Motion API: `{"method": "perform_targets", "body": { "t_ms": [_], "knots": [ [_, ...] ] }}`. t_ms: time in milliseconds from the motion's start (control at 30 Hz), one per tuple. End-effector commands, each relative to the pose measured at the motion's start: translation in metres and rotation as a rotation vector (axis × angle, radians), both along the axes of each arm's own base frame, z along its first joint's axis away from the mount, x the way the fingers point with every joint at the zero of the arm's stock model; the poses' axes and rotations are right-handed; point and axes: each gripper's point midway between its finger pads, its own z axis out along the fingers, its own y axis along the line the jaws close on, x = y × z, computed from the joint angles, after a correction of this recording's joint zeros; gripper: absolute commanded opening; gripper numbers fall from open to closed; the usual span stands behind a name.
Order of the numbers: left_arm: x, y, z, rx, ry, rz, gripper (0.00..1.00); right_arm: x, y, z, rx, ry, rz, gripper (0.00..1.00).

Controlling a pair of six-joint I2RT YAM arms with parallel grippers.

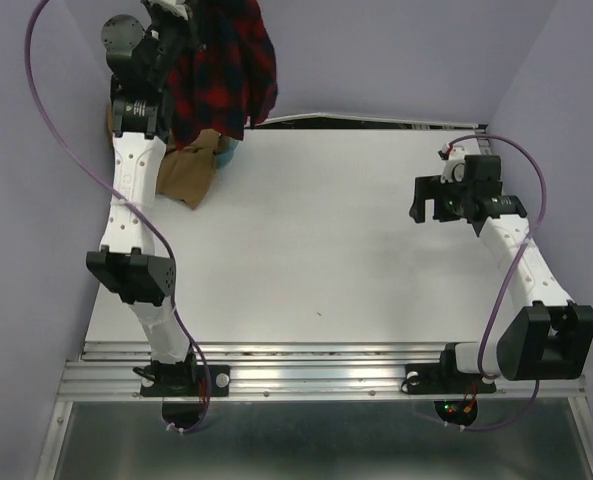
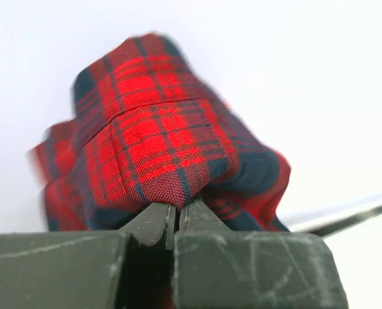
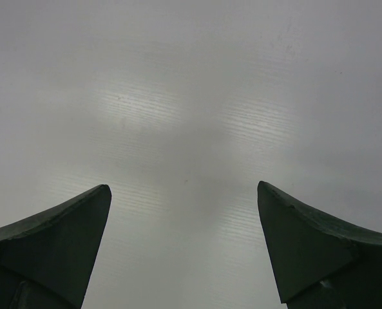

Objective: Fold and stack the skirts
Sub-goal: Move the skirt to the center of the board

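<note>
The red plaid skirt (image 1: 221, 70) hangs in the air at the table's far left, bunched up. My left gripper (image 1: 188, 18) is shut on it; in the left wrist view the gripper (image 2: 176, 209) pinches the plaid cloth (image 2: 152, 141). The tan-brown skirt (image 1: 191, 170) lies crumpled below it on the far left of the table, partly hidden by my left arm. My right gripper (image 1: 428, 200) is open and empty over the right side of the table; its wrist view shows the gripper (image 3: 184, 193) above bare table only.
A bit of the teal tub (image 1: 228, 152) shows beside the tan skirt, mostly hidden by cloth. The white table (image 1: 326, 240) has a dark gap along its far edge (image 1: 376, 124). Lilac walls close in on the left, back and right.
</note>
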Motion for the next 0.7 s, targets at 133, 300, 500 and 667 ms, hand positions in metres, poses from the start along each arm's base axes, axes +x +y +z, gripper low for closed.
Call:
{"method": "perform_targets", "body": {
  "t_ms": [133,300,500,667],
  "knots": [
    [-0.148,-0.109,0.065,0.158,-0.275,-0.252,0.00,0.013,-0.017,0.067,0.040,-0.165,-0.063,1.00],
    [-0.160,-0.157,-0.065,0.219,-0.009,-0.437,0.00,0.014,-0.035,0.079,0.011,-0.190,-0.105,1.00],
    [-0.185,-0.192,-0.241,0.340,0.311,-0.554,0.00,0.006,-0.044,0.066,-0.017,-0.147,-0.112,1.00],
    [-0.207,-0.208,-0.345,0.432,0.562,-0.529,0.00,0.001,-0.036,0.052,-0.003,-0.094,-0.057,1.00]
  ]
}}
